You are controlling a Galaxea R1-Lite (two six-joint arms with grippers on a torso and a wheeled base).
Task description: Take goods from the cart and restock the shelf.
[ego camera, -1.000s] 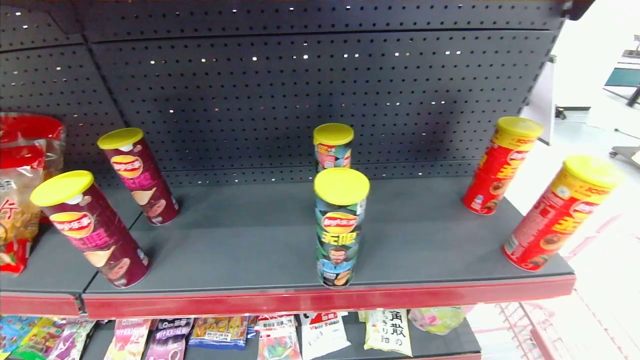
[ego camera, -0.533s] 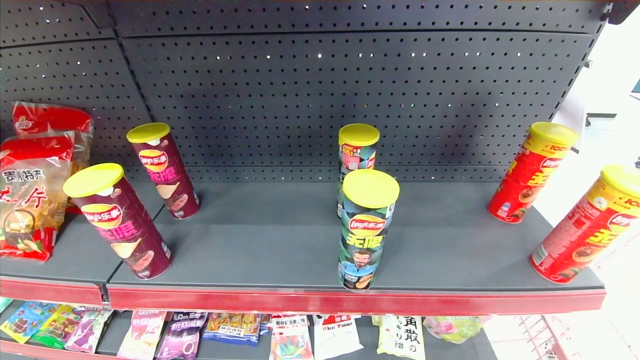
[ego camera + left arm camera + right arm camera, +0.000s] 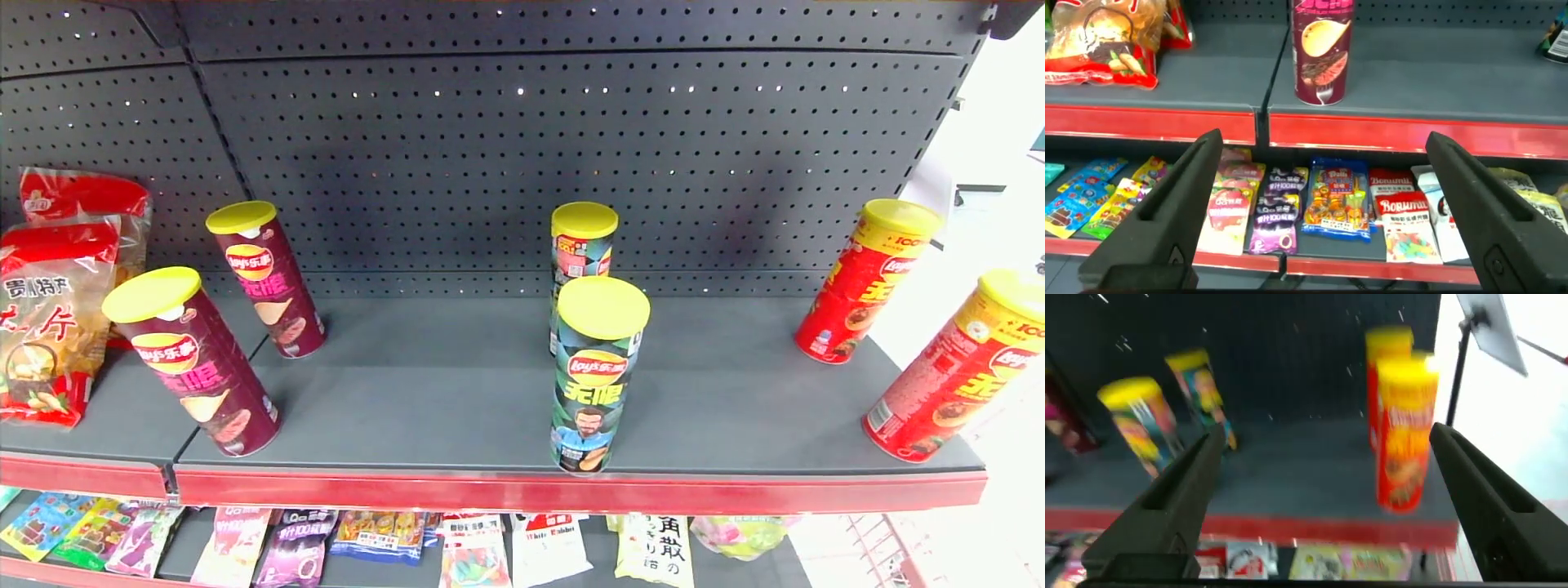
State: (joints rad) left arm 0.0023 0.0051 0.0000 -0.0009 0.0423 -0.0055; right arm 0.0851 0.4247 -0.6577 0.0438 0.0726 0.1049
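**Six cans standing on the shelf; both grippers empty**

1. The left gripper [image 3: 1319, 220] has its fingers spread wide with nothing between them. It hangs in front of the red lip [image 3: 571, 492] of the shelf [image 3: 457, 408], facing the tier below.
2. The right gripper [image 3: 1323, 514] has its fingers spread just as wide and is also empty. It faces the right end of the upper board.
3. On the lower tier, a row of flat sweet packets [image 3: 384, 535] lies side by side under the upper board.
4. In the front row of the upper board, three cans stand on their bases just behind the red lip, each with a yellow lid. The front purple can [image 3: 192, 363] is at the left. The front dark can [image 3: 600, 376] is near the middle. The front red can [image 3: 951, 367] is at the right end, close to the board's corner. All three are well apart from one another.
5. In the rear row, the rear purple can [image 3: 265, 278] stands behind and to the right of the front purple one, clear of it. The rear dark can [image 3: 581, 237] stands directly behind the front dark one and is partly hidden by it. I cannot tell whether those two touch. The rear red can [image 3: 865, 282] stands behind the front red one, apart from it.
6. At the far left, on the adjoining board, red snack bags [image 3: 49, 327] lean just beside the front purple can.
7. A dark pegboard panel [image 3: 531, 163] closes off the shelf behind the rear row.
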